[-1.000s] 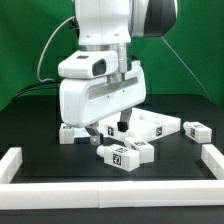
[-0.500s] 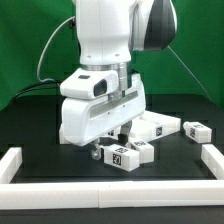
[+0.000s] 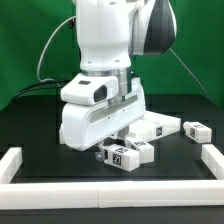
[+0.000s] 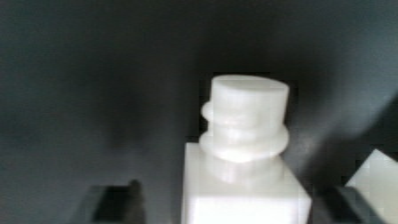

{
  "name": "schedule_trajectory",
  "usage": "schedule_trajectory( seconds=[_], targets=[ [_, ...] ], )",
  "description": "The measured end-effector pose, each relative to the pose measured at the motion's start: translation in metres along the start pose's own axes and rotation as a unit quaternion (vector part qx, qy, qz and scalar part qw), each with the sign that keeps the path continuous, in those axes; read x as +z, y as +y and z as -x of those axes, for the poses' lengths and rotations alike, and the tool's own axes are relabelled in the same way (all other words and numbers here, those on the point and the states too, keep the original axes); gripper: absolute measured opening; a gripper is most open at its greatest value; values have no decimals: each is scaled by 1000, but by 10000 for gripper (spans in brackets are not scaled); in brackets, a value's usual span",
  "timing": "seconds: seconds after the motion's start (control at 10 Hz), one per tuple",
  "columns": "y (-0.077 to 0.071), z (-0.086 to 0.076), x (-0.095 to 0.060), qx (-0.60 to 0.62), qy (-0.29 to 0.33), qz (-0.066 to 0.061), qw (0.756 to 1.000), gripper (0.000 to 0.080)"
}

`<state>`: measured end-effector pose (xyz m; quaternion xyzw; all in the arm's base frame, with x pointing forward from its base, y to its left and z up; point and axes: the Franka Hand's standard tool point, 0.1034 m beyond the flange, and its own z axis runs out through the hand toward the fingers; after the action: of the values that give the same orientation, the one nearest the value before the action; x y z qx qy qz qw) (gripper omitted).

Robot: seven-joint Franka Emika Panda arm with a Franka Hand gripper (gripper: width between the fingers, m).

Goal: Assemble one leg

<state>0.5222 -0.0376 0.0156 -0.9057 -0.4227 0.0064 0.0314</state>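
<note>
The fingers (image 4: pixel 116 203) are held apart, one on each side of the leg (image 4: pixel 244 140), with a dark gap left at either side, so nothing is gripped. The leg is seen lying on the black table (image 3: pixel 35 140), its round stub end clear of the fingers. In the exterior view the hand is lowered over a cluster of tagged pegs (image 3: pixel 126 154) (the fingertips are mostly hidden there), and another peg (image 3: pixel 196 130) is seen toward the exterior view's right

White tagged legs (image 3: pixel 128 153) on black table (image 3: pixel 35 128)
</note>
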Motion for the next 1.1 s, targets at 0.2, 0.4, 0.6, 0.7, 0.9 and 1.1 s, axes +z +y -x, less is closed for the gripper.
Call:
schedule_trajectory(
  seconds=[0.2, 0.4, 0.6, 0.7, 0.9, 1.1],
  targets=[
    [1, 3, -1, -1, 0, 2, 1000, 281],
    [18, 39, -5, -4, -5, 15, 1000, 284],
    [44, 79, -5, 20, -6, 39, 999, 284],
    [58, 95, -6, 39, -6, 42, 998, 284],
    [73, 99, -7, 50, -4, 46, 998, 284],
    [72, 96, -7, 58, -7, 38, 998, 284]
  ],
)
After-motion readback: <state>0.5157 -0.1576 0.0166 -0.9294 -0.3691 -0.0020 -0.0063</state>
